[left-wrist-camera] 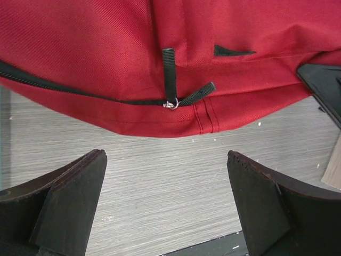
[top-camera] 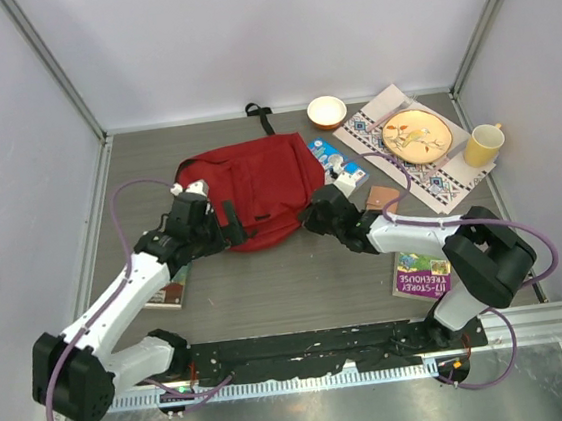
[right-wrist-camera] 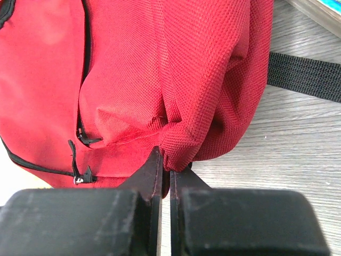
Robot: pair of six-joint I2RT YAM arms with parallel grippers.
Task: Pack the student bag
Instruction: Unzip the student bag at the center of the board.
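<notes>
Just in front of the left hand (left-wrist-camera: 165, 202), the student bag (left-wrist-camera: 160, 42) lies flat on the counter (left-wrist-camera: 160, 176). This hand is spread wide and holds nothing. Its two fingers (left-wrist-camera: 69, 197) hang well above the bare counter, and the bag's near edge is a little way ahead of them. The zipper (left-wrist-camera: 80, 92) runs sideways across the front of the hand, from its left side to the middle. The two black pull tabs (left-wrist-camera: 171, 101) sit straight ahead, in line with the gap between the fingers. So I think the left hand only has to go straight forward and down to reach them.

The right hand (right-wrist-camera: 169, 168) is on the other side of the bag. Its fingers are pressed together and pinch a fold of red cloth at the bag's edge. From that hand the tabs are off to its left, so the left hand is the nearer one. I think the right hand can hold the bag in place while the left one pulls
</notes>
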